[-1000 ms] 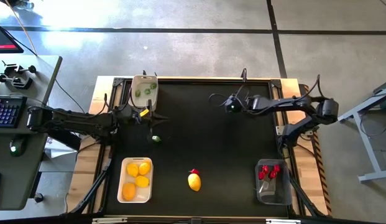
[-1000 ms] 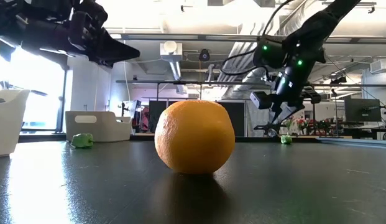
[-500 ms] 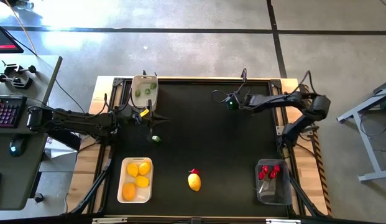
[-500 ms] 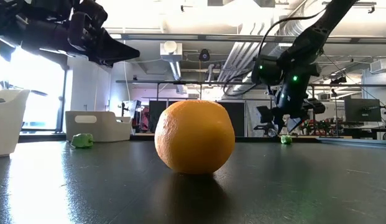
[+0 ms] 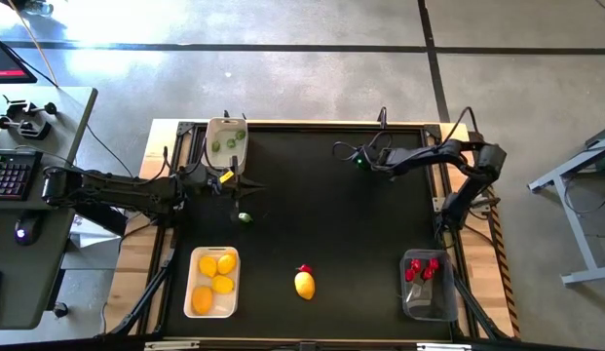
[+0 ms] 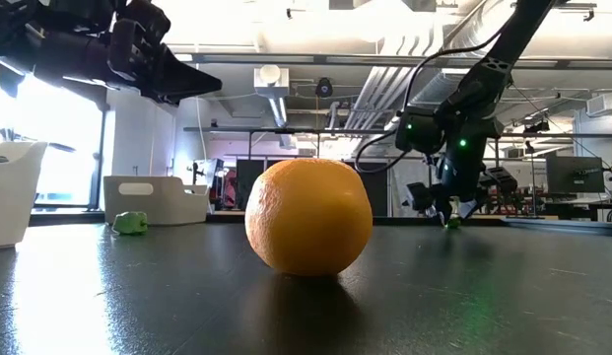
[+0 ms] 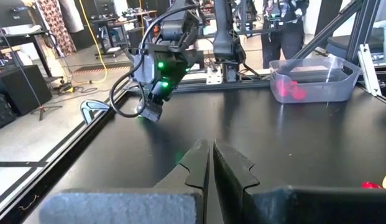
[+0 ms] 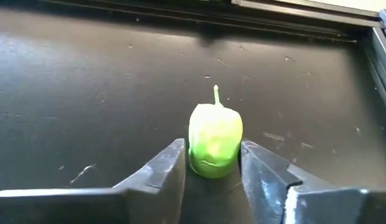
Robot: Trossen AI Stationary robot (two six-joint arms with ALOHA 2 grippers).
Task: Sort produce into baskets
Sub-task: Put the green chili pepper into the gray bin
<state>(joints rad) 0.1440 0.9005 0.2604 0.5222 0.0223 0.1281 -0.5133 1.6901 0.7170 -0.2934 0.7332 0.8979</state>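
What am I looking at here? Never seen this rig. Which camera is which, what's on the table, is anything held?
It is a two-armed robot at a black table. One camera looks straight down, one sits at table height, and one rides on each wrist.

On the table: a white tray of yellow pieces, a beige tub with green pieces, and a clear bin with red ones. Loose in the middle lie a yellow lemon-like piece with a small red piece beside it, and a green piece.

The right gripper is down at the far edge, its fingers either side of a green pepper-like piece; whether they already grip it is unclear. The left gripper waits shut and empty near the tub.
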